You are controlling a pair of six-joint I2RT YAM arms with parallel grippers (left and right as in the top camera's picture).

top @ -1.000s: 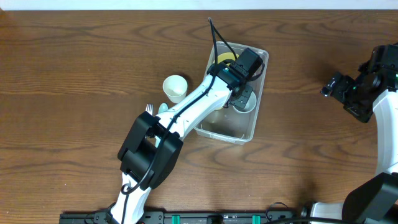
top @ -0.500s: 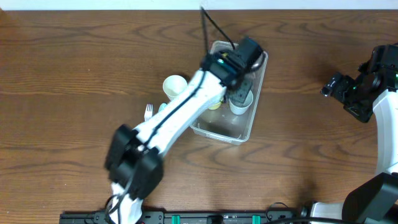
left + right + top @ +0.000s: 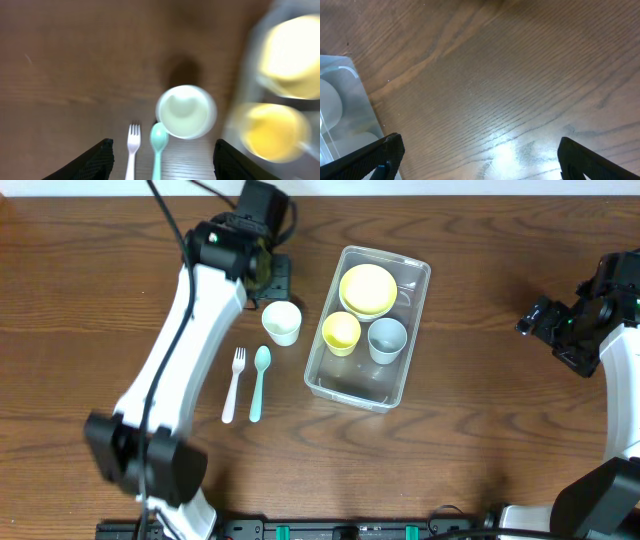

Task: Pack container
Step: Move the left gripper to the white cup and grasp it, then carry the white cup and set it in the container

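The clear container (image 3: 410,280) stands right of centre on the table, holding a yellow bowl (image 3: 366,289), a yellow cup (image 3: 341,332) and a grey-blue cup (image 3: 387,339). A pale cup (image 3: 282,322) stands upright on the wood just left of it, with a white fork (image 3: 233,384) and a teal spoon (image 3: 257,382) lying below. My left gripper (image 3: 272,272) is up at the far edge above the pale cup (image 3: 186,111), open and empty. My right gripper (image 3: 535,320) hovers far right, open and empty over bare wood; the container's corner (image 3: 342,107) shows in the right wrist view.
The wooden table's far edge (image 3: 450,194) runs along the top. The left arm (image 3: 170,360) stretches diagonally over the left half of the table. In the left wrist view the fork (image 3: 132,150) and spoon (image 3: 158,145) lie between my fingertips.
My left gripper opened, let go of the grey-blue cup inside the container, and swung up and left to the far edge above the pale cup. The right arm has not moved.
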